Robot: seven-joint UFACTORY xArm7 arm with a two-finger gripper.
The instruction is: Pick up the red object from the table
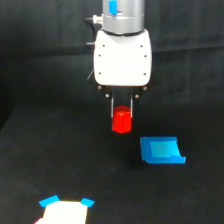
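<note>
The red object [121, 124] is a small bright red-orange stubby block near the middle of the exterior view, over the black table [60, 165]. My gripper [122, 116] comes straight down from the white wrist housing [122, 57]. Its two thin dark fingers [113, 107] sit against the block's left and right sides, shut on its upper part. The block's lower half shows below the fingertips. I cannot tell whether the block rests on the table or hangs just above it.
A flat blue square piece [161, 150] lies on the table to the exterior view's right of the block, slightly nearer. A white piece with blue corners [65, 211] sits at the bottom edge, left of centre. A black cloth backdrop [40, 50] hangs behind.
</note>
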